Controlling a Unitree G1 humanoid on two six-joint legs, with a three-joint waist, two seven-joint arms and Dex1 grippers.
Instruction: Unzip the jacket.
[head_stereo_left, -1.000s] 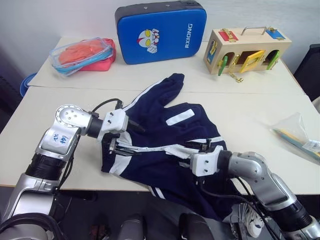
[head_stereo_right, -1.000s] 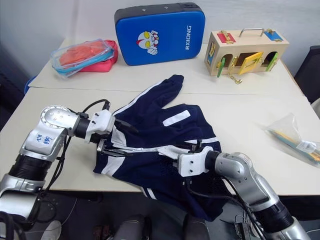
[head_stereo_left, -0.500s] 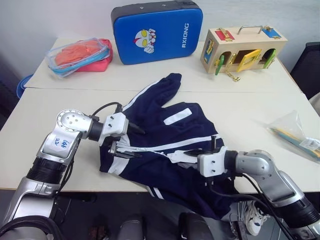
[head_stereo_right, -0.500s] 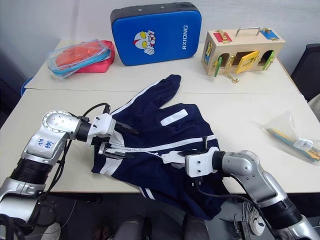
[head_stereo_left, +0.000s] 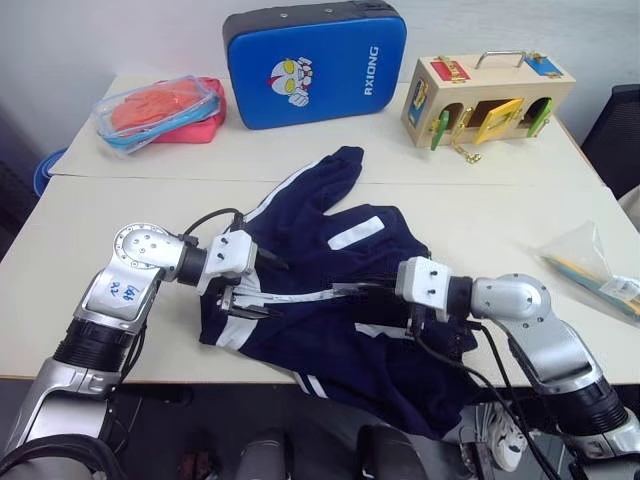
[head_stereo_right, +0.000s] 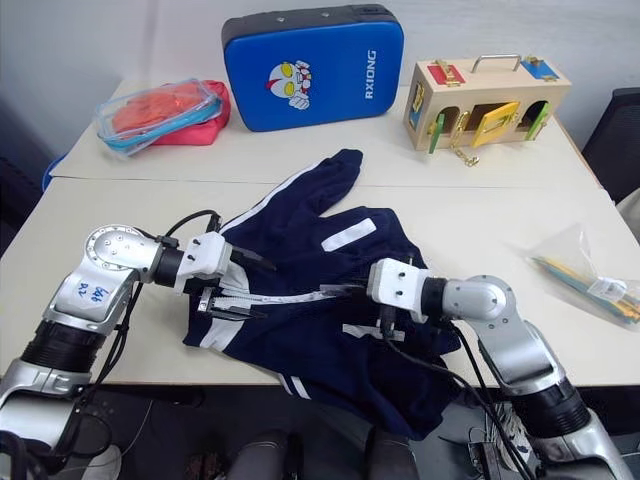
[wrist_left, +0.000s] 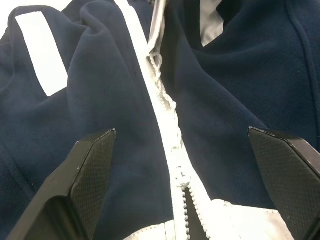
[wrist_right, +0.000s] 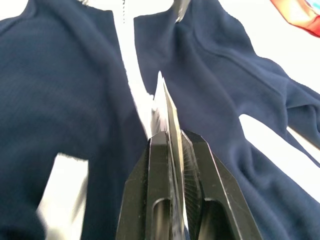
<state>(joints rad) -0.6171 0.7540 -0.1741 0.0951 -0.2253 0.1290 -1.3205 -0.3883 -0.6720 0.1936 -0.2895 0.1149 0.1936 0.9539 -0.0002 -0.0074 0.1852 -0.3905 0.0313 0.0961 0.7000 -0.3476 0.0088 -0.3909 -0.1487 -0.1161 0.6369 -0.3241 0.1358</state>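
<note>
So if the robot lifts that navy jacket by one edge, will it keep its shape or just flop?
Probably flop: the jacket lies crumpled in soft folds, and part of it already droops over the table edge. It looks light for its spread. The fleecy cloth seems unlikely to slip, but with the right pincer shut on only a thin strip, the rest would likely trail and drag.

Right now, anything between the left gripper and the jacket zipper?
Nothing visible. The left gripper is open, one finger on each side of the zipper on the jacket. The right gripper is shut on a thin flat piece.

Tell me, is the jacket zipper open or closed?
Partly open: the jacket's zipper teeth part nearest the left gripper and join beyond.
</note>
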